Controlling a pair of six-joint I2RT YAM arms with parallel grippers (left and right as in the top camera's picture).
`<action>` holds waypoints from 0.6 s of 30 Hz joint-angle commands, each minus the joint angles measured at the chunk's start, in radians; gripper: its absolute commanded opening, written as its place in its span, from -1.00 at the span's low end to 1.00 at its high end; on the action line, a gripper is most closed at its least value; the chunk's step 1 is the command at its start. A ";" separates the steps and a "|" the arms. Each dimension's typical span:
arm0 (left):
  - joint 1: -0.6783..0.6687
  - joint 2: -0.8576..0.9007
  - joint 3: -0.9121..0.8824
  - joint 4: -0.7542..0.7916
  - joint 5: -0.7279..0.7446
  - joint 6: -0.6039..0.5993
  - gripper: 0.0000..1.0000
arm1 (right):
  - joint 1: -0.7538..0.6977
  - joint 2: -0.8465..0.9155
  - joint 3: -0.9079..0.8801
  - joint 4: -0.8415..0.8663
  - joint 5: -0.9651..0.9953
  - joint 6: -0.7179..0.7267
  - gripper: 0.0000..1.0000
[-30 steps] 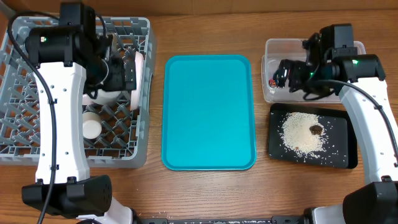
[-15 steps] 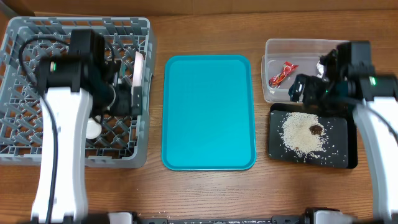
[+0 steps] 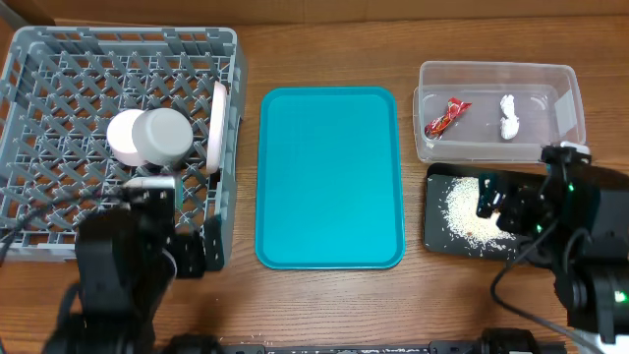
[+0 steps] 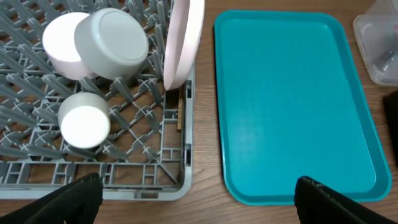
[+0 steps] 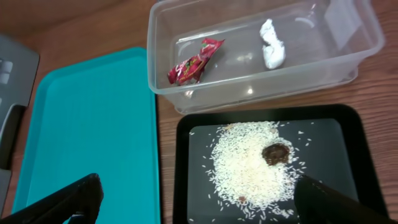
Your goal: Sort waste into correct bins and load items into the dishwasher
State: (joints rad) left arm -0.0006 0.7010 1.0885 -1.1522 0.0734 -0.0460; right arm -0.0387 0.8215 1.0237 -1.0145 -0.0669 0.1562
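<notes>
Both arms had pulled back to the near edge, the left gripper (image 4: 198, 202) and right gripper (image 5: 198, 205) each spread wide and empty. Bowls (image 3: 162, 136), a cup (image 4: 84, 121) and a plate (image 4: 183, 37) sat in the rack (image 3: 59, 69) at the left. A wrapper (image 5: 194, 61) and tissue (image 5: 272, 51) lay in the far-right bin (image 5: 367, 46), with rice (image 5: 249, 165) on the black tray (image 5: 354, 143) just nearer.

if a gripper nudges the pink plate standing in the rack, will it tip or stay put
Probably stays put: the pink plate stands on edge among the tines of the rack, which should brace it. It looks stiff, so it shouldn't bend. Its thin, smooth rim may slip from a pinch.
</notes>
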 commanded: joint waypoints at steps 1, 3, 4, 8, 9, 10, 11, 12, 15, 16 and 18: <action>-0.007 -0.037 -0.027 -0.006 -0.003 0.016 0.99 | -0.002 -0.009 -0.006 0.003 0.032 -0.001 1.00; -0.007 -0.039 -0.027 -0.029 -0.003 0.016 0.99 | -0.002 -0.002 -0.006 0.003 0.032 0.000 1.00; -0.007 -0.037 -0.027 -0.041 -0.003 0.016 0.99 | -0.002 0.000 -0.006 0.003 0.032 0.000 1.00; -0.007 -0.035 -0.027 -0.066 -0.003 0.016 1.00 | -0.002 0.018 -0.006 0.003 0.032 0.000 1.00; -0.007 -0.035 -0.027 -0.067 -0.003 0.016 0.99 | -0.002 0.025 -0.006 0.003 0.032 -0.001 1.00; -0.007 -0.035 -0.027 -0.067 -0.003 0.016 1.00 | -0.002 0.031 -0.006 0.003 0.032 -0.001 1.00; -0.007 -0.035 -0.027 -0.067 -0.003 0.016 0.99 | -0.002 0.037 -0.006 0.003 0.032 0.000 1.00; -0.007 -0.035 -0.027 -0.067 -0.003 0.016 1.00 | -0.002 0.046 -0.006 0.003 0.032 -0.001 1.00; -0.007 -0.035 -0.027 -0.067 -0.003 0.016 1.00 | -0.002 0.070 -0.006 0.003 0.032 -0.001 1.00; -0.007 -0.035 -0.027 -0.067 -0.003 0.016 0.99 | -0.002 0.079 -0.006 0.003 0.032 -0.001 1.00; -0.007 -0.035 -0.027 -0.067 -0.003 0.016 1.00 | -0.002 0.101 -0.006 0.003 0.032 0.000 1.00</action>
State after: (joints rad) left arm -0.0006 0.6678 1.0702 -1.2190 0.0734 -0.0460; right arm -0.0387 0.9031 1.0233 -1.0142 -0.0444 0.1566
